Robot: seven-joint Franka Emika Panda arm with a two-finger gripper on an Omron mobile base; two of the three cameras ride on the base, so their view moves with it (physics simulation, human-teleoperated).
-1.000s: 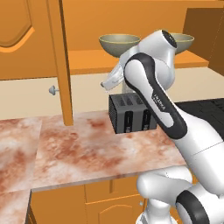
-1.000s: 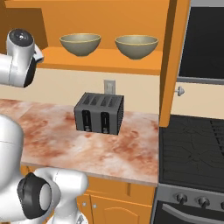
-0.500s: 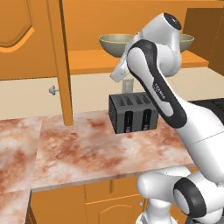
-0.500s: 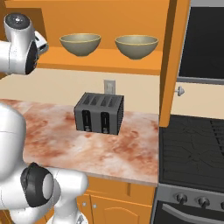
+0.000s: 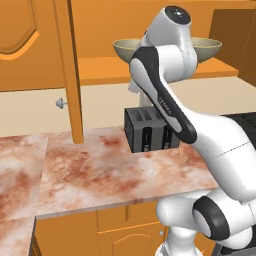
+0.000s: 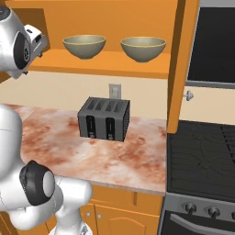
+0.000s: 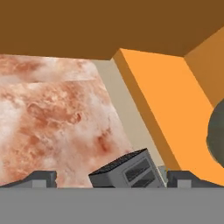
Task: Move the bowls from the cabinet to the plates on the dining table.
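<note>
Two olive-grey bowls with pale rims stand side by side on the open shelf of the orange cabinet (image 6: 110, 63): the left bowl (image 6: 84, 46) and the right bowl (image 6: 143, 48). In the left base view my arm covers the gap between the left bowl (image 5: 124, 49) and the right bowl (image 5: 209, 47). My hand (image 6: 34, 37) hangs at shelf height, left of the left bowl and apart from it. The gripper (image 7: 113, 180) is open and holds nothing. A bowl's dark side (image 7: 217, 135) shows at the right edge of the hand view. The plates and the dining table are out of view.
A black toaster (image 6: 104, 118) stands on the marbled counter (image 6: 55, 137) below the shelf. The cabinet's open doors hang at each side, one with its knob (image 6: 188, 95) over the black stove (image 6: 202, 156), the other (image 5: 67, 70) to the left.
The arm has lifted, and the hand has come up from below the shelf to shelf height. The bowls and the toaster have stayed put.
</note>
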